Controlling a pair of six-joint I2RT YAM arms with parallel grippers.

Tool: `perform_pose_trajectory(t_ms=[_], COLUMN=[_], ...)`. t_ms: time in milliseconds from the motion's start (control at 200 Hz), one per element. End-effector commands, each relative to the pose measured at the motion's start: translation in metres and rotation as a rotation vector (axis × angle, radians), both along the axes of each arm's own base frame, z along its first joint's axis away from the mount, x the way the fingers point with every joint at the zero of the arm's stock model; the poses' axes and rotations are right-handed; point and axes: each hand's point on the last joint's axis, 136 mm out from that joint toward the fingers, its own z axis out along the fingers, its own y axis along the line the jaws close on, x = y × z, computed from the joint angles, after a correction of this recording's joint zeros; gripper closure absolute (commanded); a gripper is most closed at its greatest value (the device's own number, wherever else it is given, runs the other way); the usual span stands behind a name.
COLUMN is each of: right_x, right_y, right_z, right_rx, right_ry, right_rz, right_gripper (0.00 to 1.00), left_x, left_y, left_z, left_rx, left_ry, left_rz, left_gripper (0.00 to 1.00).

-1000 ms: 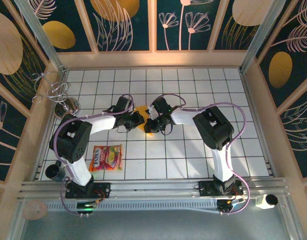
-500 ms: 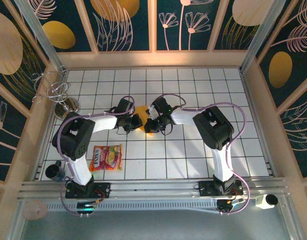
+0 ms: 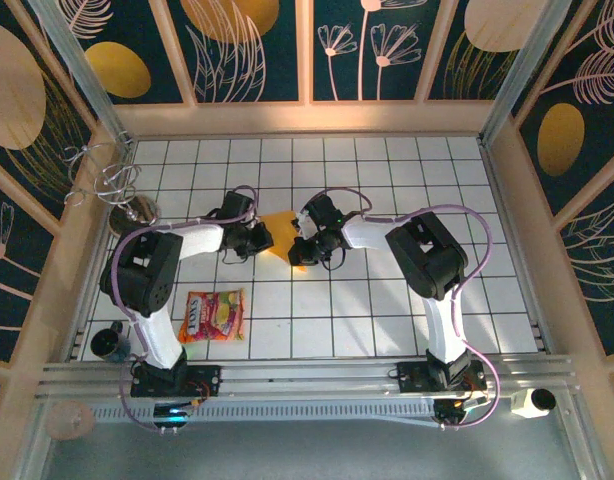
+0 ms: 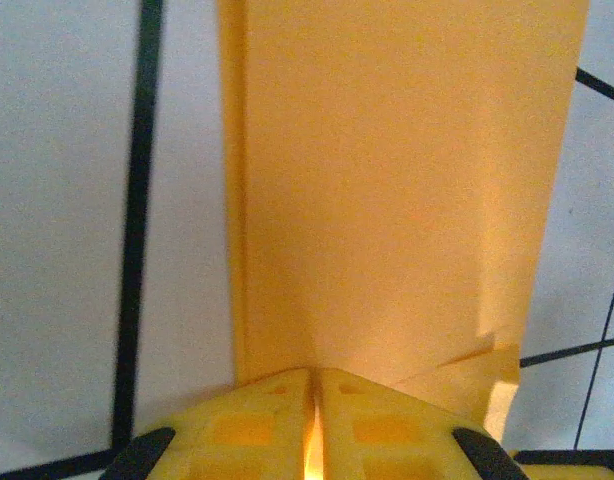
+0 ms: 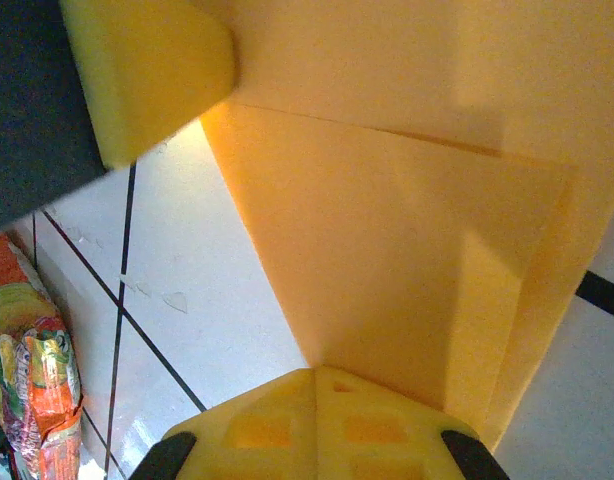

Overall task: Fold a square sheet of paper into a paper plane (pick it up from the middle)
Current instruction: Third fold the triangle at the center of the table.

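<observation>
The square sheet of paper (image 3: 277, 226), plain orange-yellow and creased into layers, is being held down by the right hand while the left hand slides over it in the middle of the white-tiled bench (image 3: 387, 320). In the left wrist view the left hand (image 4: 314, 400) is sliding its nearly closed yellow fingers (image 4: 237, 430) along the sheet, with only a thin seam showing between them. A long crease is running away from the hand along the sheet's left side, and a small folded corner is sticking out at the lower right. In the right wrist view the right hand (image 5: 317, 400) is squeezing shut on the paper, which is spreading out from its fingers (image 5: 257, 430) in angled, overlapping panels. One of the left hand's yellow fingers (image 5: 147, 70) is pressing on the sheet at the upper left. From above, the two hands are facing each other with the sheet between them. Further out, a red-and-yellow snack packet (image 3: 213, 315) is lying flat on the bench near the left arm's base, closed as far as can be seen, and its large lettering reads FOXS. A dark cup (image 3: 107, 343) is standing by the near left corner, its contents impossible to tell, and a wire stand (image 3: 112, 190) is sitting at the far left.
</observation>
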Motion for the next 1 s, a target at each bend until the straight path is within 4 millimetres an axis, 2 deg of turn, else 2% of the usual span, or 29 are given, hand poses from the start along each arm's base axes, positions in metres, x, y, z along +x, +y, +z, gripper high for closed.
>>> perform_pose_trajectory(t_ms=[0, 190, 285, 345, 360, 385, 405, 506, 526, 591, 796, 996], right_x=[-0.043, -0.038, -0.037, -0.037, -0.036, -0.036, -0.037, -0.036, -0.036, -0.034, -0.033, -0.03], right_y=[-0.055, -0.048, -0.047, -0.047, -0.047, -0.047, -0.047, -0.046, -0.047, -0.047, -0.044, -0.043], right_z=[-0.066, -0.06, -0.058, -0.058, -0.058, -0.058, -0.058, -0.057, -0.057, -0.057, -0.053, -0.046], right_rx=[-0.267, -0.239, -0.229, -0.227, -0.226, -0.226, -0.225, -0.222, -0.222, -0.219, -0.205, -0.18], right_ry=[0.21, 0.203, 0.205, 0.207, 0.207, 0.209, 0.209, 0.208, 0.208, 0.205, 0.196, 0.177], right_rz=[-0.045, -0.053, -0.056, -0.057, -0.057, -0.058, -0.056, -0.055, -0.055, -0.055, -0.049, -0.04], right_gripper=[0.95, 0.95, 0.95, 0.95, 0.95, 0.95, 0.95, 0.95, 0.95, 0.95, 0.95, 0.95], left_x=[0.012, 0.022, 0.019, 0.013, 0.014, 0.013, 0.005, -0.008, -0.01, -0.013, -0.018, -0.024], left_y=[0.031, 0.015, 0.005, -0.003, -0.007, -0.015, -0.018, -0.043, -0.045, -0.048, -0.04, -0.016], left_z=[-0.007, 0.039, 0.056, 0.055, 0.066, 0.072, 0.064, 0.061, 0.048, 0.037, 0.009, -0.02], left_rx=[0.126, 0.014, -0.048, -0.077, -0.1, -0.129, -0.14, -0.187, -0.175, -0.159, -0.095, 0.048], left_ry=[0.0, -0.087, -0.114, -0.102, -0.127, -0.136, -0.114, -0.093, -0.063, -0.039, 0.026, 0.088], left_rz=[0.039, 0.038, 0.034, 0.027, 0.023, 0.011, 0.004, -0.043, -0.047, -0.05, -0.033, 0.026], left_gripper=[0.88, 0.88, 0.88, 0.88, 0.88, 0.88, 0.88, 0.88, 0.88, 0.89, 0.89, 0.92])
